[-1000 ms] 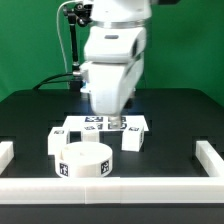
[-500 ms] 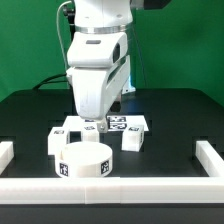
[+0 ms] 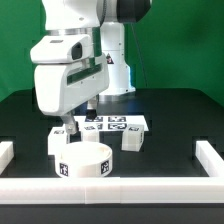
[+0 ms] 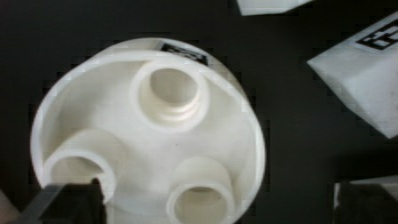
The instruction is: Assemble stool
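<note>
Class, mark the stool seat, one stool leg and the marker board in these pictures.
Seat (image 4: pixel 157 135): wrist view, flat face between its three round holes.
Leg (image 3: pixel 131 140): exterior view, front face of the block at the exterior view's right.
Marker board (image 3: pixel 112 124): exterior view, its tagged top face.

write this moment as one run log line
end effector: open, empty | position: over seat | seat: sockets facing up, all empty | legs: loose beside seat, none fitted
</note>
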